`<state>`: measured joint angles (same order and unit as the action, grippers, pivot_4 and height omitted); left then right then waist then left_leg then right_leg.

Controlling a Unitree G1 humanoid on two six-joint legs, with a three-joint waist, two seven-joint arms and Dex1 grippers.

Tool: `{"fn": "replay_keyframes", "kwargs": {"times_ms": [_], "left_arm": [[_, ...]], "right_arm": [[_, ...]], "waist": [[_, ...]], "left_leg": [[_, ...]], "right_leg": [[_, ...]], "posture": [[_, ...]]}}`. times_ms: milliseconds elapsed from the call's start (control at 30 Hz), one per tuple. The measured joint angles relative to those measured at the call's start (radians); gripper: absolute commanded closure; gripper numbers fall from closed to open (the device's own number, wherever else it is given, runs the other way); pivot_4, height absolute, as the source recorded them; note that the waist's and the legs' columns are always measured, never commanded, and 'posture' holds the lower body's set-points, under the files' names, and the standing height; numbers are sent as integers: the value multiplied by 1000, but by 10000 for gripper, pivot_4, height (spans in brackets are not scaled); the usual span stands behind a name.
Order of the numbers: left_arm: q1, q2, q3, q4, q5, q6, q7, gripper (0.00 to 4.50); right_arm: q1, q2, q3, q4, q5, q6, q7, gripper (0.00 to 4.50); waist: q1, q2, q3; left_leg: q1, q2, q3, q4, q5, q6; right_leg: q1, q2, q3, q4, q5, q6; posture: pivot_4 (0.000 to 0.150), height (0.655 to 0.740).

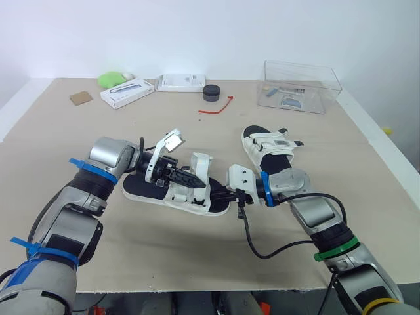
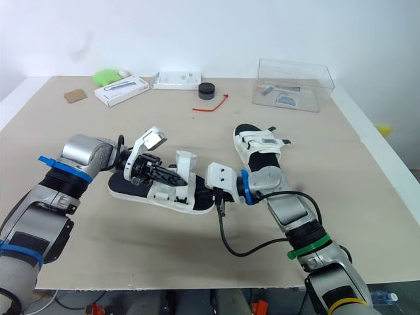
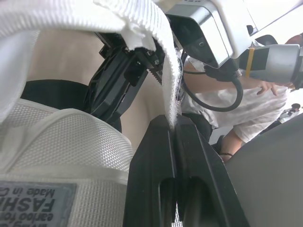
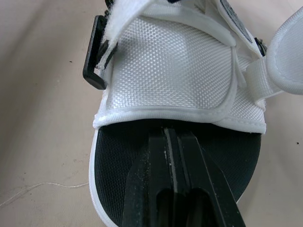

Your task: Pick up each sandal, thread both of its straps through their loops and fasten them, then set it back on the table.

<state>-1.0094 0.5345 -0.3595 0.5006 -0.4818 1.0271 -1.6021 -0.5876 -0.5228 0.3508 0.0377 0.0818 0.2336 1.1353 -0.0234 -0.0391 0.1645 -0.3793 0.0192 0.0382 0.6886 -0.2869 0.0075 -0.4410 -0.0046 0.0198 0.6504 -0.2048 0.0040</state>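
Left eye view: arms (image 1: 98,172) bent inward; left gripper (image 3: 175,124) pinching strap (image 3: 165,61), right gripper (image 4: 171,137) clenched

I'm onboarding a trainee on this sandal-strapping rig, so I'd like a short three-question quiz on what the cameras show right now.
1. True or false: the left pincer is shut on a white strap.
2. How many sandals are in view?
3. The red zip tie lies closest to: A) the black round puck; B) the brown card; C) the green object.

Key:
1. True.
2. Two: the near sandal being worked on, and the far sandal lying beyond it.
3. A.
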Motion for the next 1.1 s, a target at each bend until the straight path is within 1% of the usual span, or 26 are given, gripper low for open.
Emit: {"fn": "replay_keyframes", "kwargs": {"times_ms": [133,233,500,767,900,1100], "left_arm": [[0,16,-20,0,-27,9,-1,44791],[0,26,-37,0,-23,-20,-6,44791],[1,-12,-39,63,70,-163,16,44791],[3,-25,-36,79,103,-224,-2,44791],[19,-2,-54,4,80,-223,-2,44791],[55,13,-59,-70,79,-220,-2,44791]], "right_arm": [[0,0,0,0,0,0,0,45000],[0,0,0,0,0,0,0,45000],[-1,1,0,4,0,-2,0,45000],[-1,1,0,4,-1,-2,0,45000],[-2,1,0,3,-1,-3,1,45000],[-1,1,0,3,-1,-3,1,45000]], "waist": [[0,0,0],[0,0,0],[0,0,0],[0,0,0],[0,0,0],[0,0,0]], "left_leg": [[0,0,0,0,0,0],[0,0,0,0,0,0],[0,0,0,0,0,0],[0,0,0,0,0,0],[0,0,0,0,0,0],[0,0,0,0,0,1]], "right_leg": [[0,0,0,0,0,0],[0,0,0,0,0,0],[0,0,0,0,0,0],[0,0,0,0,0,0],[0,0,0,0,0,0],[0,0,0,0,0,0]], "posture": [[1500,7400],[1500,7400],[1500,7400],[1500,7400],[1500,7400],[1500,7400]]}}
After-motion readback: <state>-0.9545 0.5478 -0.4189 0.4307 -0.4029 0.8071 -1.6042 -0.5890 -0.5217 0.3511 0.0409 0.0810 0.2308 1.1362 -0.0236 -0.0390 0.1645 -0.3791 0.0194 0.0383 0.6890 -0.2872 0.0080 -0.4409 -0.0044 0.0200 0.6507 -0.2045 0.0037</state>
